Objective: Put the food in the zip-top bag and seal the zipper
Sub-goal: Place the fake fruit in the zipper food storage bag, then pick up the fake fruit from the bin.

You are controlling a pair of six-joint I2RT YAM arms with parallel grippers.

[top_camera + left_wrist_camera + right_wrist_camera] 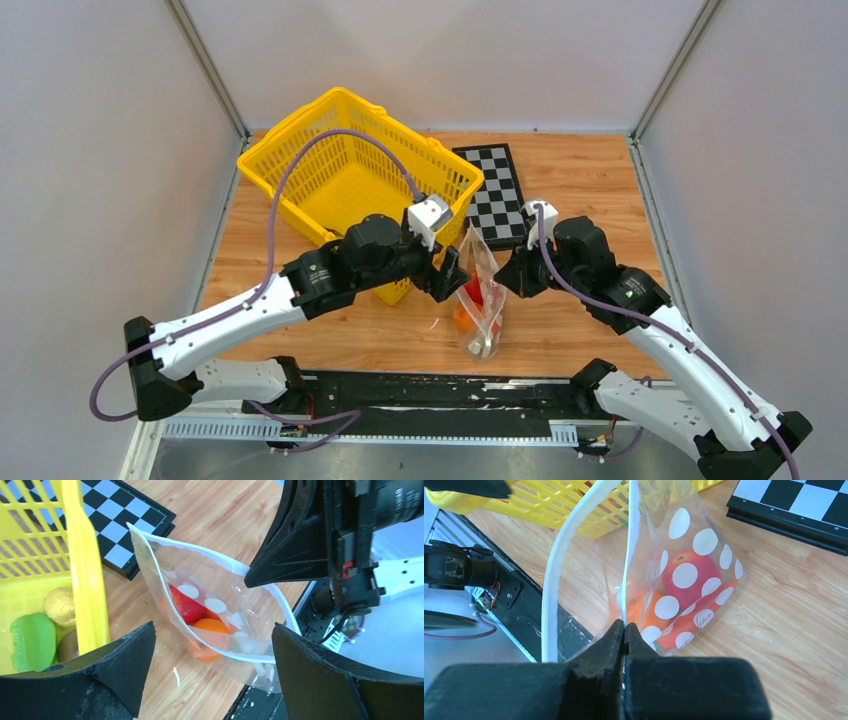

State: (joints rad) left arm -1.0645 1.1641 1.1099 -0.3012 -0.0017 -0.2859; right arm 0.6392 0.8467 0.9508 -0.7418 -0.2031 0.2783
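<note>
The zip-top bag [482, 290] is clear with white dots and hangs upright with its mouth open over the table's front middle. My right gripper [625, 626] is shut on the bag's rim, pinching one side of the pale zipper [555, 575]. Inside the bag lie a red tomato [689, 575], an orange [210, 630] and an orange carrot [696, 615]. My left gripper [214, 630] hovers just left of the bag's mouth, its fingers [125, 655] spread wide and holding nothing. More food sits in the basket: a green pepper [32, 640] and a brown ball [60, 605].
A yellow mesh basket [300, 165] stands at the back left, close behind my left arm. A folded chessboard [500, 190] lies at the back centre. The table's front edge and a black rail [430, 385] run just below the bag.
</note>
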